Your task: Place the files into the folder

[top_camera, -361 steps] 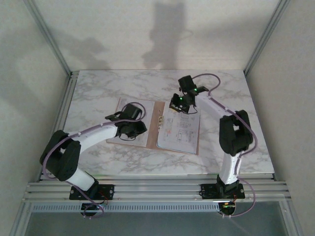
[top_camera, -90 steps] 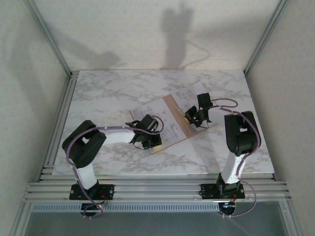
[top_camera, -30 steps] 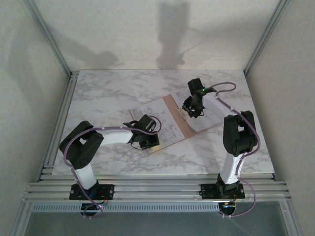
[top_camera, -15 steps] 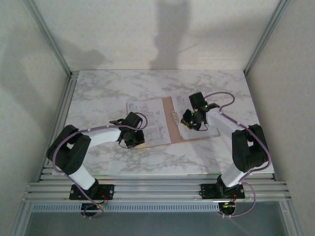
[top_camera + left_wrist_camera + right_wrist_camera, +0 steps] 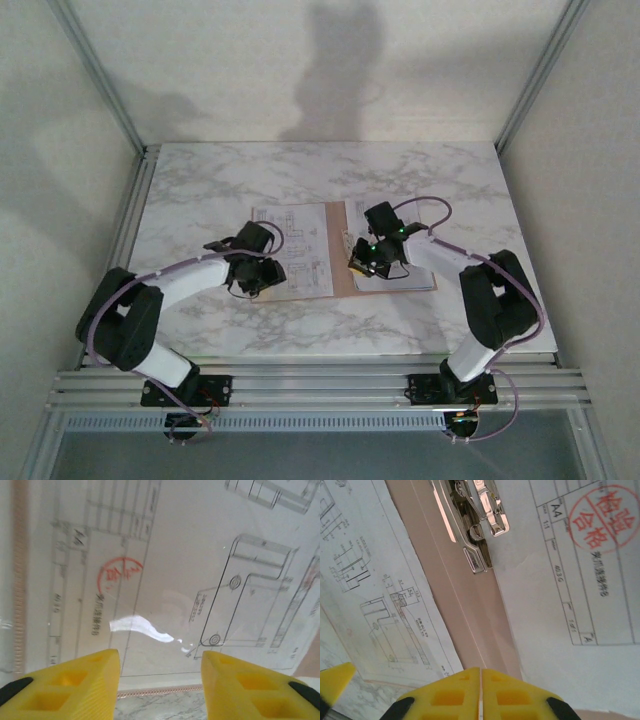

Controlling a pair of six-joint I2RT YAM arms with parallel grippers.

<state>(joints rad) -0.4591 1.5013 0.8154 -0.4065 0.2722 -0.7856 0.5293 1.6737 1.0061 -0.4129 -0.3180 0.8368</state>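
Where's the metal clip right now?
In the right wrist view, the silver metal clip sits top centre on the bare strip of the pinkish-tan card folder, between two printed white sheets, ahead of the shut yellow fingers of the right gripper.

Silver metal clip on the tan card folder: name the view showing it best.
Right wrist: the silver metal clip sits close and sharp on the tan card folder. In the top external view it is too small to make out; the left wrist faces a white printed sheet.
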